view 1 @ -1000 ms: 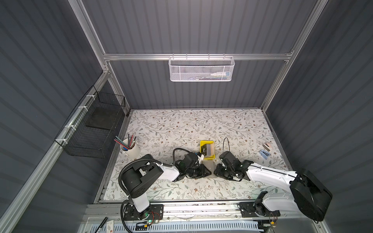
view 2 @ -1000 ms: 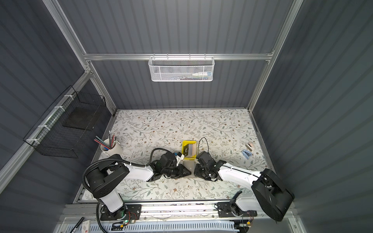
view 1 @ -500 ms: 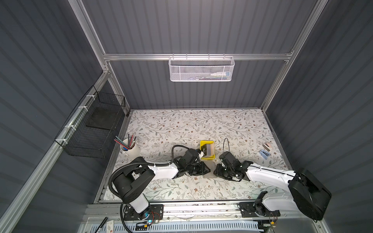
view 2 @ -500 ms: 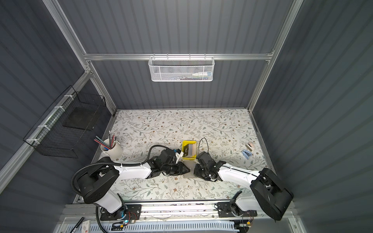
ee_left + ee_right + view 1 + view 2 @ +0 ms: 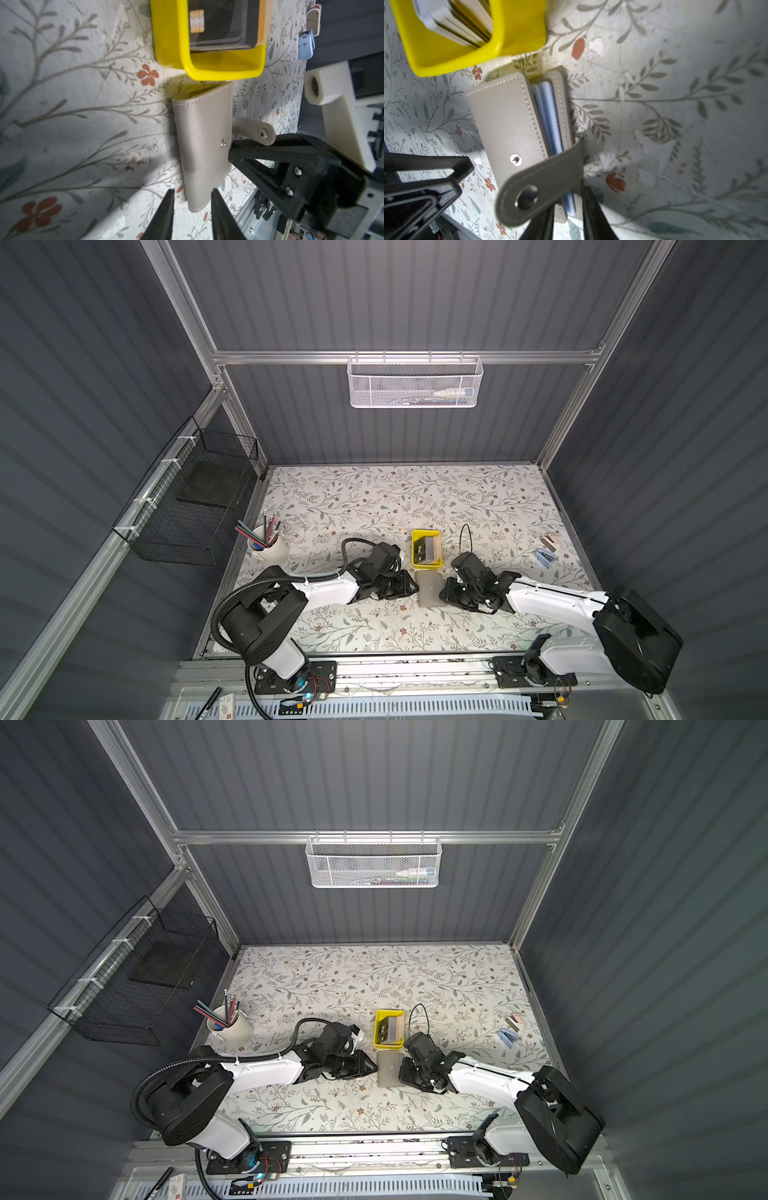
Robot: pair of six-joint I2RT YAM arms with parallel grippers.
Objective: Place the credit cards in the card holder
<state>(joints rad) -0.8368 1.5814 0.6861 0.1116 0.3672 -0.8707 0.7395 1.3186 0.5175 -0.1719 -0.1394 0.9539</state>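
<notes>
The card holder (image 5: 429, 588) lies flat on the worktop, midway along and toward the front edge. It is unsnapped: its strap (image 5: 542, 182) curls up free of the stud (image 5: 516, 160), and bluish sleeves (image 5: 548, 116) show between the covers. It looks light, soft and limp, so it would likely slide or fold if pushed. The stitched cover edge or the strap seems the best hold.

The credit cards (image 5: 224, 25) sit stacked in the yellow tray (image 5: 222, 73), just behind the holder. They look thin, stiff and slick, and are probably best pinched by an edge.

The left end effector (image 5: 192, 205) has its fingers parted just off the left side of the holder. The right end effector (image 5: 569, 220) straddles the open edge under the strap; whether it pinches I cannot tell.

A cup (image 5: 269, 549) by the left edge holds pencils (image 5: 266, 526).
</notes>
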